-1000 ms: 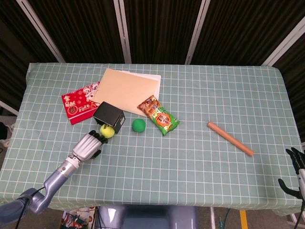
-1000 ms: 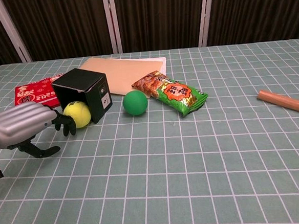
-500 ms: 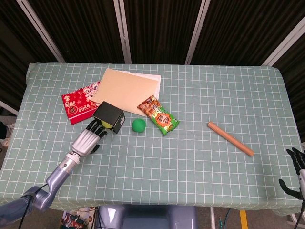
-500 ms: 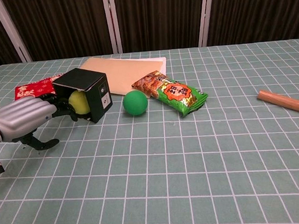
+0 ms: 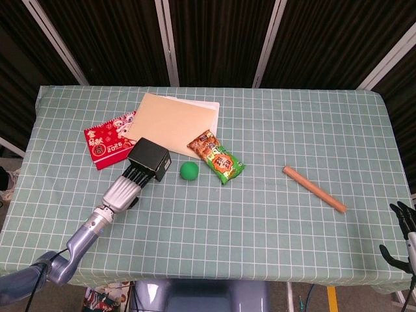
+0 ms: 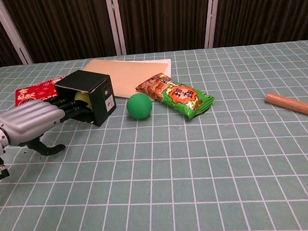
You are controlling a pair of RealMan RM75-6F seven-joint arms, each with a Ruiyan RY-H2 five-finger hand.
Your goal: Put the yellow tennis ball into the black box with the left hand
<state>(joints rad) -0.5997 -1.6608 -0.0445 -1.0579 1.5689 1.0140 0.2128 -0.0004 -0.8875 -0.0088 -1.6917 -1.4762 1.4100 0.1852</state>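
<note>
The black box (image 5: 149, 158) (image 6: 93, 89) lies on its side at the left of the table, its mouth facing me. The yellow tennis ball (image 6: 82, 98) sits inside that mouth; the head view does not show it. My left hand (image 5: 124, 188) (image 6: 30, 121) lies flat in front of the box, fingers (image 6: 67, 105) stretched into the opening and touching the ball. It grips nothing. My right hand (image 5: 403, 229) hangs off the table's front right corner, only partly in view, fingers apart.
A green ball (image 5: 189, 170) (image 6: 139, 106) rests just right of the box, beside a snack packet (image 5: 216, 158) (image 6: 177, 95). A tan folder (image 5: 174, 120) and a red calendar (image 5: 109, 138) lie behind the box. A wooden stick (image 5: 314, 188) lies at the right.
My left hand pushed forward, rolling the yellow ball from the table in front of the box into its mouth. The fingers now reach inside. The right hand stayed still.
</note>
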